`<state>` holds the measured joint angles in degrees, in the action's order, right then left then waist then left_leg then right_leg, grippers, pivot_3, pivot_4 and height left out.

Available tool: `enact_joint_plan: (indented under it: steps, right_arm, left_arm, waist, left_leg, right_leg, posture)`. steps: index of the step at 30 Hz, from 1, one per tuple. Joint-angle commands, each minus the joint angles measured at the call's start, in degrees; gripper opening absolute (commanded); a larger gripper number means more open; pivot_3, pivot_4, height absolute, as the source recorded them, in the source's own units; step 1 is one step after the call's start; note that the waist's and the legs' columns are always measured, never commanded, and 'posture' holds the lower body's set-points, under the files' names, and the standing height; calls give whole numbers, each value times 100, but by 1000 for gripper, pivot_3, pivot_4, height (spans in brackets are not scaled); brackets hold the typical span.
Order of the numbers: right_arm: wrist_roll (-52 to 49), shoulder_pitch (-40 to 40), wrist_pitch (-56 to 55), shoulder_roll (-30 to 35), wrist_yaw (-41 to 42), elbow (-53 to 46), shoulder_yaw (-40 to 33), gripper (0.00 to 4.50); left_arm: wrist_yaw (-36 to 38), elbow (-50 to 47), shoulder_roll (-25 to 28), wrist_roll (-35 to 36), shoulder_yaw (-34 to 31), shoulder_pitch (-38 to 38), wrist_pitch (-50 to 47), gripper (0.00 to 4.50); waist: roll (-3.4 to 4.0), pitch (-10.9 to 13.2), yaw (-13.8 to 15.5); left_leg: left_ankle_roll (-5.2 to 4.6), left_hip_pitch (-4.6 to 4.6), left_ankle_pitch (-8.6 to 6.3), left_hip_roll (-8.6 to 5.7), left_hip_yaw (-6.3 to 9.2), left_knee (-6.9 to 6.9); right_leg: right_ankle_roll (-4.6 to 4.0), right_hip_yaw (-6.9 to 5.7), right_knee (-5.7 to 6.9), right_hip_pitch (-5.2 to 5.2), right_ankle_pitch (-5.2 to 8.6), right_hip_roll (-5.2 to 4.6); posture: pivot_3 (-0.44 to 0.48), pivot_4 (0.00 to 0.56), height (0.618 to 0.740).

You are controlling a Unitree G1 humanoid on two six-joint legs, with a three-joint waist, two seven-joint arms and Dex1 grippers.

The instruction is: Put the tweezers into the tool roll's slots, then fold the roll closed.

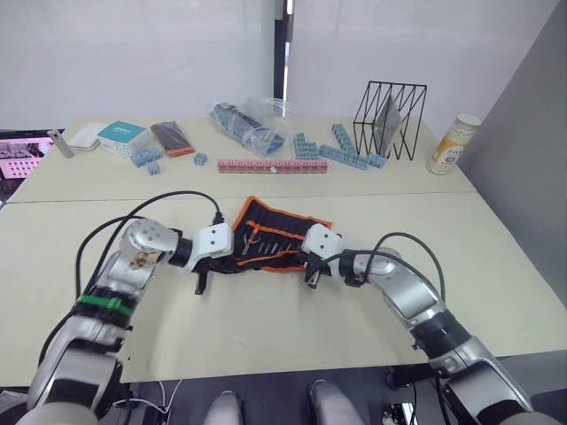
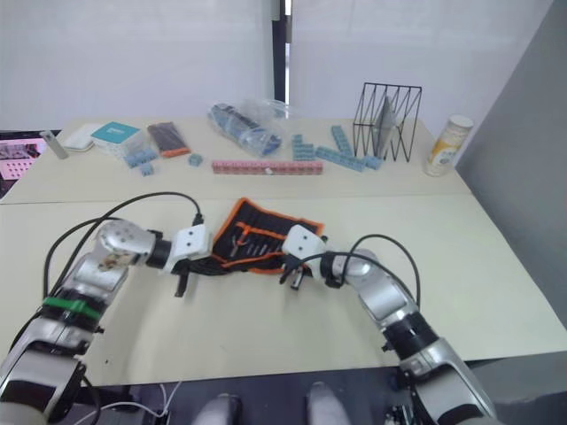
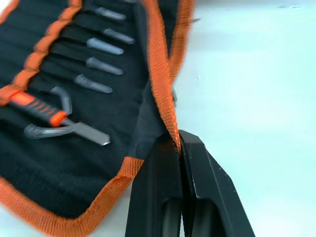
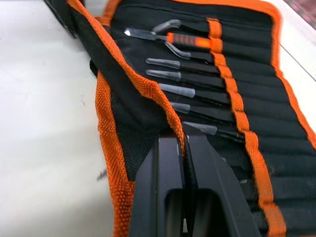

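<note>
The tool roll (image 1: 282, 232) lies open on the near table, black with orange binding. Several tweezers (image 4: 183, 92) sit in its slots (image 4: 237, 106) with their capped tips (image 3: 101, 46) sticking out. An orange-handled tool (image 3: 37, 104) lies in the roll beside them. My left gripper (image 3: 177, 140) is shut on the orange binding of the roll's near flap at its left end (image 1: 203, 282). My right gripper (image 4: 183, 136) is shut on the same flap edge at the right end (image 1: 312, 274). Between them the flap stands slightly lifted off the table.
On the far table are a pink block strip (image 1: 272, 166), blue blocks (image 1: 341, 152), a plastic bag (image 1: 248, 124), a dark orange-ended case (image 1: 172, 137), a teal-topped box (image 1: 120, 135), a black wire rack (image 1: 390, 119) and a canister (image 1: 453, 143). Cables loop from both arms.
</note>
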<state>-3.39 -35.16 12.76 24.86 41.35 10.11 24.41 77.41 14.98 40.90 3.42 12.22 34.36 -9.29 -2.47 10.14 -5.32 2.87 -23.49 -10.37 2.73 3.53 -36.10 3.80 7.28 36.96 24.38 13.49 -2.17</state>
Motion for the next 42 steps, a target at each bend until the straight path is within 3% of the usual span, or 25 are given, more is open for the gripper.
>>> enact_joint_plan:
  steps: [1,4,8,12,19,26,41,42]
  right_arm:
    - [281,-89,-161,269,-80,445,-396,0]
    - [175,18,-191,339,141,366,-428,0]
    - [-274,508,283,714,734,-457,-629,0]
    - [-709,938,861,1096,1097,-1297,-813,0]
    - [-1051,1172,1383,1369,1162,-1807,-975,0]
    - [-982,944,1412,1217,999,-1613,-973,0]
    - [-270,128,769,600,391,-58,-680,0]
    - [-284,148,739,566,377,-24,-704,0]
  left_arm:
    - [-62,-1018,386,350,-328,-502,-949,37]
    - [-291,-1467,444,482,-380,-763,-1339,37]
    - [-504,-1905,481,736,-471,-1086,-1773,37]
    - [-627,-1795,615,752,-499,-1196,-1754,37]
    - [-583,-1714,717,1034,-499,-1259,-1751,37]
    - [-962,-1118,710,853,-476,-1012,-1432,37]
    - [-1829,-190,258,554,-182,-478,-918,37]
    - [-1873,-152,217,590,-223,-473,-959,306]
  waist:
    - [0,0,17]
    - [0,0,15]
    - [1,1,40]
    - [1,1,83]
    - [1,1,130]
    - [0,1,130]
    - [1,1,140]
    - [0,1,139]
  left_leg:
    - [0,1,0,0,1,0]
    - [0,4,0,0,1,-1]
    - [0,7,0,0,2,-2]
    - [0,8,0,0,1,0]
    - [0,18,0,1,-3,-4]
    - [0,15,0,0,-4,-6]
    - [0,11,0,0,-4,-6]
    - [0,12,0,-1,-4,-5]
  right_leg:
    - [0,-1,0,-2,0,0]
    - [0,-1,0,-4,0,0]
    - [-1,-1,2,-5,2,0]
    - [-2,-2,1,-5,5,0]
    - [-7,0,3,-8,7,0]
    - [-7,0,2,-7,6,0]
    - [-5,-1,3,-5,4,0]
    - [-6,-1,3,-5,4,0]
  posture:
    - [0,150,737]
    - [0,150,737]
    - [0,150,737]
    - [0,150,737]
    - [0,150,737]
    - [0,150,737]
    - [0,150,737]
    - [0,150,737]
